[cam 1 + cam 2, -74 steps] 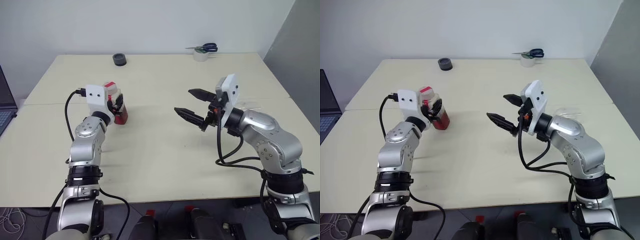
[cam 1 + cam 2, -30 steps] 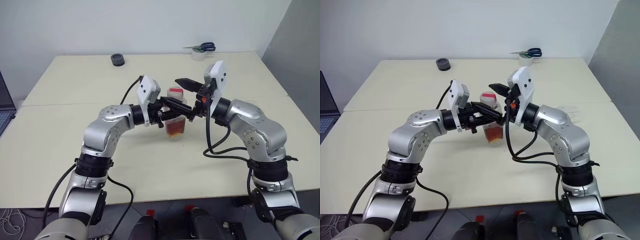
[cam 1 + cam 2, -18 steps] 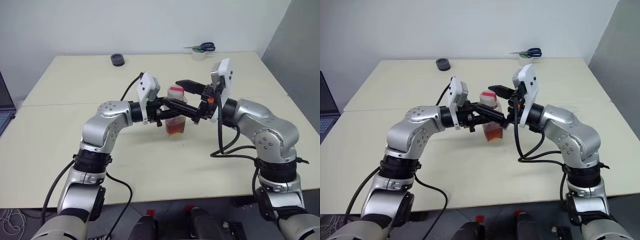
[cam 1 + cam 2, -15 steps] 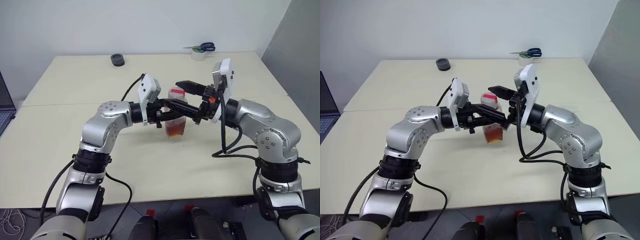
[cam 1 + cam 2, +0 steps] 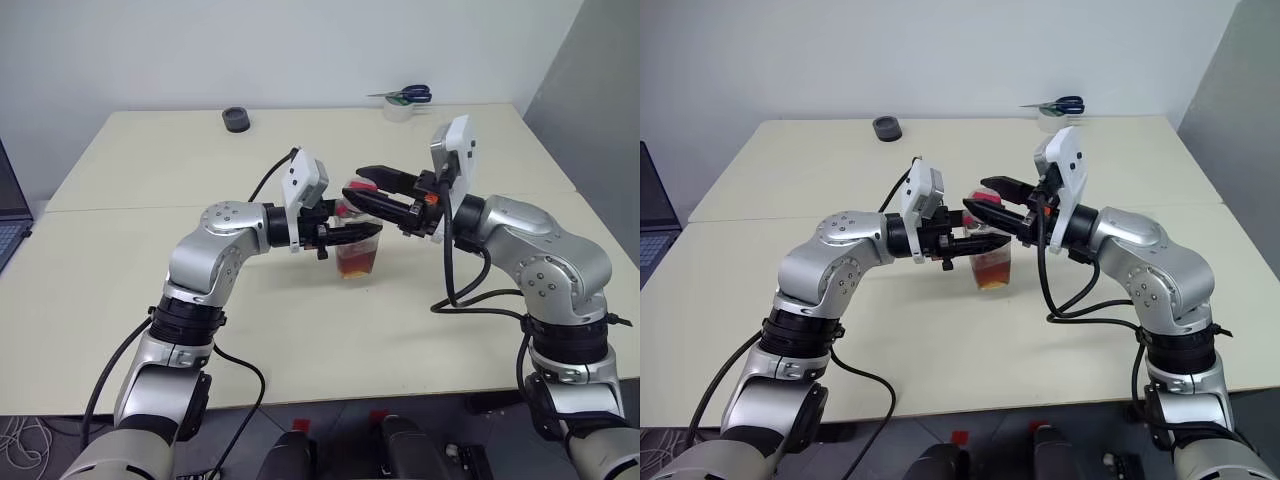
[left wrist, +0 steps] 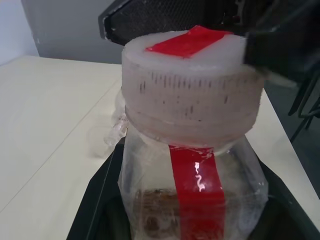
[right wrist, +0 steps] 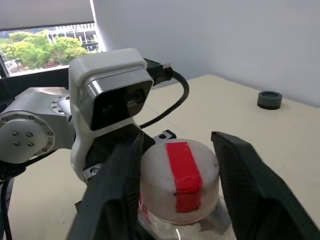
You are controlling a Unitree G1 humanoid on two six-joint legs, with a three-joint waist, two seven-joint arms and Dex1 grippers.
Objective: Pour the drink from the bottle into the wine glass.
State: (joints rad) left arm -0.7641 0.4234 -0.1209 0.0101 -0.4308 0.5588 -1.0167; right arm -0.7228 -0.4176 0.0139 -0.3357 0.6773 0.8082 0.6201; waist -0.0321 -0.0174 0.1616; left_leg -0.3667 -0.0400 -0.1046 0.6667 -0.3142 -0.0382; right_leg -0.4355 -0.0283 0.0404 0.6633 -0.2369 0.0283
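Observation:
Above the middle of the table (image 5: 300, 330), my left gripper (image 5: 348, 234) is shut on the body of the bottle (image 5: 359, 250) and holds it upright. The bottle is clear plastic with a red label strip (image 6: 196, 175). The amber drink (image 5: 358, 264) fills its lower part. My right gripper (image 5: 352, 183) reaches in from the right. Its fingers (image 7: 120, 195) sit on either side of the whitish, red-striped cap (image 7: 178, 175) and are closing on it. Past the bottle, the wine glass (image 6: 105, 140) shows faintly and seems to lie on its side.
A black tape roll (image 5: 237, 119) sits at the table's far left. At the far right are a white tape roll (image 5: 402, 110) and blue-handled scissors (image 5: 412, 95). A laptop edge (image 5: 8, 215) shows at the far left.
The left arm brought the bottle across to the right gripper over the table's middle. The right fingers have narrowed from wide open and are still closing on the cap.

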